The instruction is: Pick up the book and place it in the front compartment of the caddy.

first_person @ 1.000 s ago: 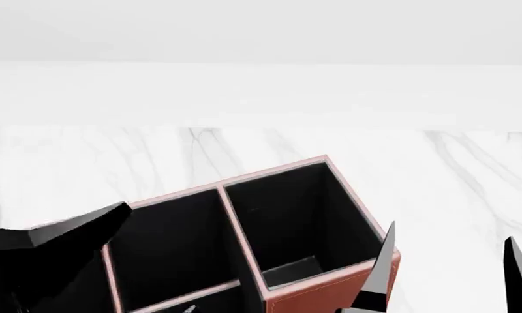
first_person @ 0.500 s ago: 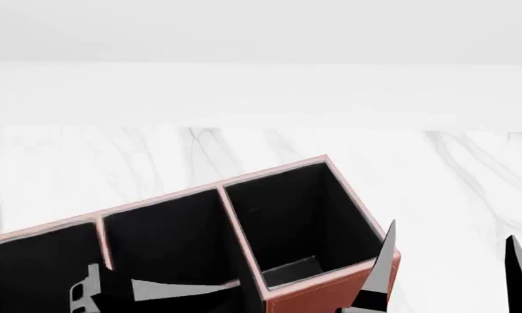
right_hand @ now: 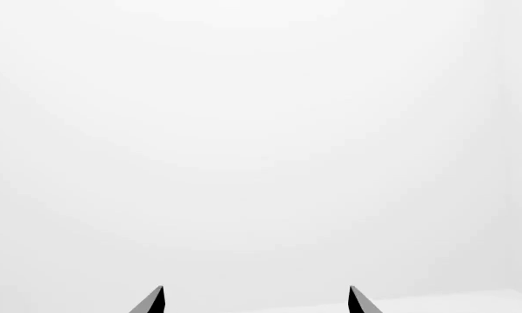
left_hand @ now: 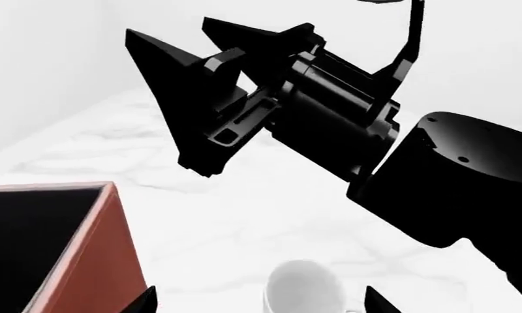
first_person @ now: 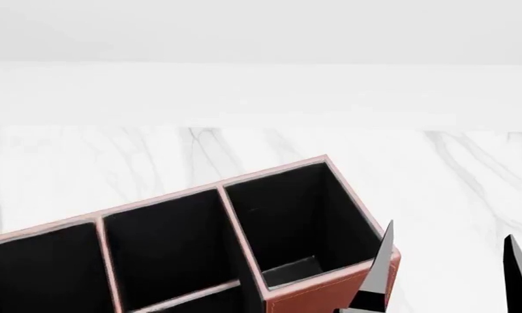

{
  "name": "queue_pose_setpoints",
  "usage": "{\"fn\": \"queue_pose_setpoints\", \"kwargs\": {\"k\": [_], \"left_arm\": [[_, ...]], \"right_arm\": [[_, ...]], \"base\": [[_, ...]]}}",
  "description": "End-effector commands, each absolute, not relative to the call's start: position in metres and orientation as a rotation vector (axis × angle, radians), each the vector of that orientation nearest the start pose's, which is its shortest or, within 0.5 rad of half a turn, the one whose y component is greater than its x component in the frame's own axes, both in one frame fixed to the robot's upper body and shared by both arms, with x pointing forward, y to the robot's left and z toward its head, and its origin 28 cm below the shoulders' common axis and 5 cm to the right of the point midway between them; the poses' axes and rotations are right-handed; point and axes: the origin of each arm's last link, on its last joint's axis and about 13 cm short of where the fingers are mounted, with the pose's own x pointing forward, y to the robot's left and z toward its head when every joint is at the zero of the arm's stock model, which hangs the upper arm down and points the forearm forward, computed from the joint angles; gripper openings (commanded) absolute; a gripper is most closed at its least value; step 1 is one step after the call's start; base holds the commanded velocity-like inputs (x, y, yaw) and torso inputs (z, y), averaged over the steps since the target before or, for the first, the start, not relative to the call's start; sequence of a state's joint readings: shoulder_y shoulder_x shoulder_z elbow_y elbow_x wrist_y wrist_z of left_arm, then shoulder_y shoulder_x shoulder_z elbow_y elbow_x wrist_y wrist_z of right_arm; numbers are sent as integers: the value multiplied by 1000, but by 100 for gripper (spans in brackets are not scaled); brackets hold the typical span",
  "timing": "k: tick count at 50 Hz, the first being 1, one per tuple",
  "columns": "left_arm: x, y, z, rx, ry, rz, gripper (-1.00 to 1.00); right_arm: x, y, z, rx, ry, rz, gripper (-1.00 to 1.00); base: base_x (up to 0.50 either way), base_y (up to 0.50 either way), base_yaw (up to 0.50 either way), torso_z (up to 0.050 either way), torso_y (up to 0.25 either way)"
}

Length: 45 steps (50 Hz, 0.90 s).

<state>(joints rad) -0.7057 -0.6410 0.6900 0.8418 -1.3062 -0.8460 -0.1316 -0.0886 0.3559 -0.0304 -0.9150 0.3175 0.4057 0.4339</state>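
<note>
The reddish-brown caddy (first_person: 318, 297) with black lining fills the lower left of the head view, with several open compartments. Its corner also shows in the left wrist view (left_hand: 94, 261). The book is out of view in every frame. My left gripper (left_hand: 259, 291) is open and empty, with its tips on either side of a white mug, beside the caddy's corner. It is out of the head view. My right gripper (first_person: 448, 233) is open and empty just right of the caddy. It also shows in the left wrist view (left_hand: 167, 27) and in its own view (right_hand: 256, 290), facing a blank white wall.
A white mug (left_hand: 303, 290) stands on the white marble table (first_person: 470, 176) beside the caddy, between my left fingertips. A white wall runs along the table's far edge.
My left gripper, which was over the caddy's left end, dropped toward the front compartment and has now left the head view. The right gripper and the caddy have not moved.
</note>
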Motion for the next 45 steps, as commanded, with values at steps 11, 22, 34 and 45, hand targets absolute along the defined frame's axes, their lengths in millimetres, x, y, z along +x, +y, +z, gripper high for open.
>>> {"fn": "queue_pose_setpoints", "kwargs": {"k": [11,22,34,45], "left_arm": [[171,173,166,235,443,-1222,100],[170,173,159,278,520,-1226,100],[169,173,150,321,609,-1229,100],[171,172,147,400,669,-1218,100]], "right_arm": [[155,-116,157,7,-373,-111,100],[155,-116,157,9,-374,-113,100],[155,-117,157,10,-374,-113,100],[155,-117,157,11,-374,-113,100]], "base": [[0,0,0,0,0],[0,0,0,0,0],[0,0,0,0,0],[0,0,0,0,0]]}}
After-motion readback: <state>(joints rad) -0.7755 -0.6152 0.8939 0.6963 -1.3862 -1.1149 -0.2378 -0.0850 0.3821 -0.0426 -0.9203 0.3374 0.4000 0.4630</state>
